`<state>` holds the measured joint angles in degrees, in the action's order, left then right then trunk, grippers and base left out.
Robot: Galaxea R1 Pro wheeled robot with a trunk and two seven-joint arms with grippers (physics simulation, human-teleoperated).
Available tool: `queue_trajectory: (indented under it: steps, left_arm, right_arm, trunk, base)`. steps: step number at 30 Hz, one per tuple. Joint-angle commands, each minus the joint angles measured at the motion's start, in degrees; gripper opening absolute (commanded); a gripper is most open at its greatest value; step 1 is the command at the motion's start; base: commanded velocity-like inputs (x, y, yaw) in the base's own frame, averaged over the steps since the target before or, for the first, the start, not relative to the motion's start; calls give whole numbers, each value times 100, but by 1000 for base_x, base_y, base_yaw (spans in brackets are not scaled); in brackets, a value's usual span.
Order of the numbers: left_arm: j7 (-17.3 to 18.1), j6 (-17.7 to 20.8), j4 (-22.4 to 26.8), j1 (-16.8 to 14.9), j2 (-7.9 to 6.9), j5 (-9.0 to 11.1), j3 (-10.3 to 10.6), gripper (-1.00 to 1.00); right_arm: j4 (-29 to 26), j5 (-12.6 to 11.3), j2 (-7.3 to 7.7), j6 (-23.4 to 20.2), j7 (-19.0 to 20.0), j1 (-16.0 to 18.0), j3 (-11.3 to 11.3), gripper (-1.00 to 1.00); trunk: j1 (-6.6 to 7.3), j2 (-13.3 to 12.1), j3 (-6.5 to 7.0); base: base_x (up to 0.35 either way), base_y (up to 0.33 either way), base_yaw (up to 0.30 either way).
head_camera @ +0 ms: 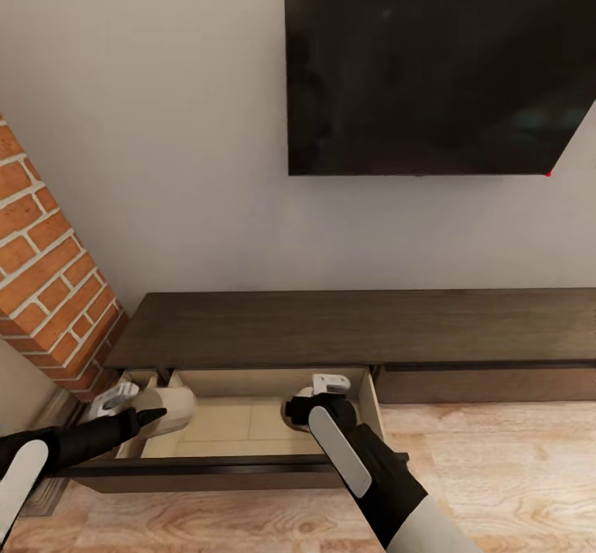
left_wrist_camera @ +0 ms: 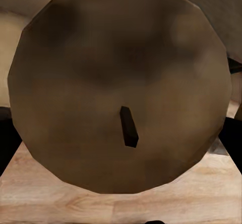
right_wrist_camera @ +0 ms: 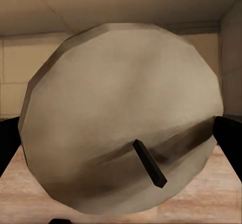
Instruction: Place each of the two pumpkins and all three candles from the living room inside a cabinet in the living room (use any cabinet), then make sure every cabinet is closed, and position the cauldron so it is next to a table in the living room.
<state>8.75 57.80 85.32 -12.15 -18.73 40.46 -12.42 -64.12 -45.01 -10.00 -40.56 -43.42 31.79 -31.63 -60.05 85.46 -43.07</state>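
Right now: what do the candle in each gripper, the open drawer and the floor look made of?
Left candle: matte tan-cream wax by the look, faceted, with a dark wick.
Right candle: paler cream, same waxy matte look, dark wick.
Cabinet: dark-brown wood, faint grain, satin finish.
Drawer interior: pale beige panels, possibly laminate.
Floor: light wood planks with visible grain.

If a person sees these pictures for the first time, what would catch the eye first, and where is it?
Most striking is the open drawer of the long dark-brown cabinet, with both arms reaching into its pale interior. The left gripper holds a cream candle at the drawer's left end, and the right gripper holds another candle near its right end. Above, a large black TV screen hangs on the wall, and a brick column stands at the left.
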Motion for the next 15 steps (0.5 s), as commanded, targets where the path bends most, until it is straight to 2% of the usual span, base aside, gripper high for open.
queue_trajectory:
  steps: [1, 4, 8, 15]
  left_arm:
    - [-137, 16, 8, -16, 111, -36, -5, -100]
    - [-468, 0, 23, -29, 272, -44, 1, -100]
    - [-573, -36, 28, -32, 373, -42, 2, -100]
    - [-597, -193, 30, -33, 430, -45, 20, -100]
  right_arm:
    - [30, -65, 0, 20, -60, 31, -57, -100]
    - [69, -88, 0, 60, -61, 62, -137, -100]
    - [80, -94, 0, 66, -52, 70, -174, -100]
    - [83, -96, 0, 72, -13, 72, -185, -100]
  trunk:
    - [1, 3, -4]
    - [1, 3, -4]
    - [1, 3, -4]
    - [1, 3, -4]
  base:
    - [0, 0, 0]
    - [0, 0, 0]
    - [0, 0, 0]
    - [0, 78, 0]
